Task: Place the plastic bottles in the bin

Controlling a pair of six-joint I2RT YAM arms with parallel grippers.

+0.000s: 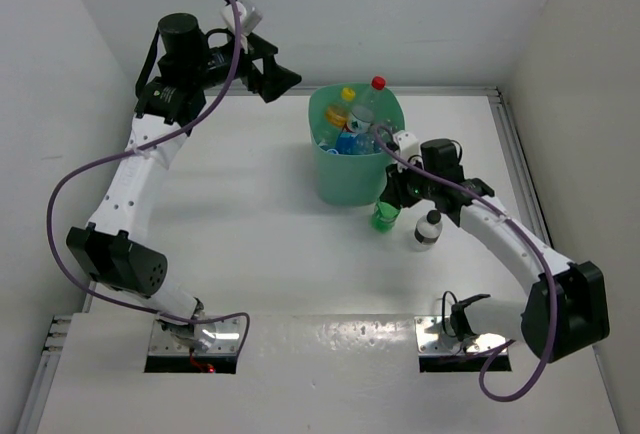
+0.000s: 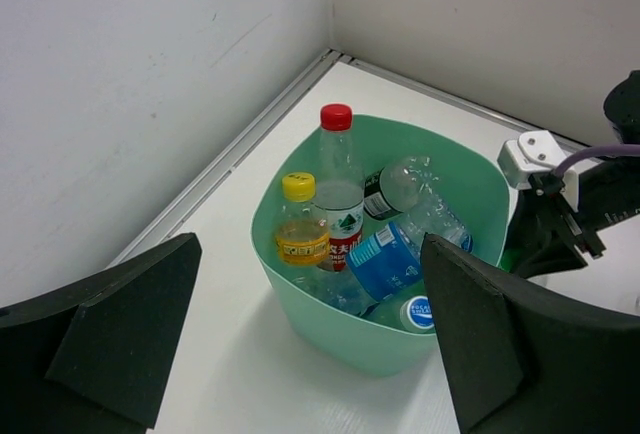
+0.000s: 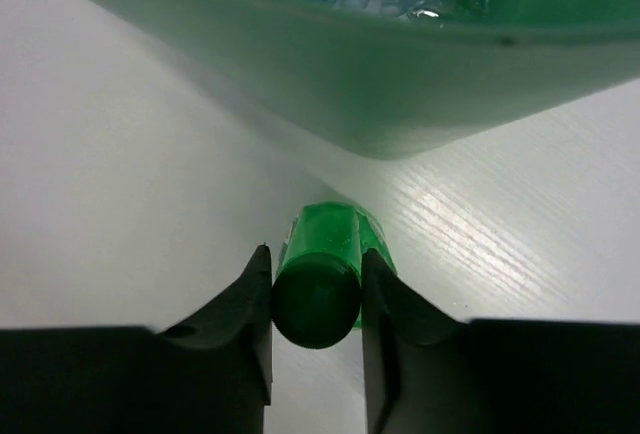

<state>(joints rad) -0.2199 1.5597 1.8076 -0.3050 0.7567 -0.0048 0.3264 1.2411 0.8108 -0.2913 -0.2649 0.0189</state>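
The right gripper (image 3: 316, 272) was closed on the green bottle (image 3: 328, 234), one finger pressed against each side of its green cap, just beside the near right corner of the mint-green bin (image 1: 345, 182); whether the bottle's base rested on the white table (image 1: 250, 244) or hung just above it could not be told. The bin already held several bottles, among them a red-capped bottle (image 2: 338, 169), a yellow-capped bottle (image 2: 300, 224) and a blue-labelled bottle (image 2: 385, 259). A small white bottle with a black cap (image 1: 428, 230) stood on the table near the green one, to its right. The left gripper (image 1: 275, 74) hung well above the far left of the table with its fingers spread wide and nothing between them. The green bottle looked small and probably light; its thin plastic wall would likely dent and slip under pressure, so the stiff cap and neck seemed the sounder place to hold, though a bottle held that high might swing on the way over the rim.
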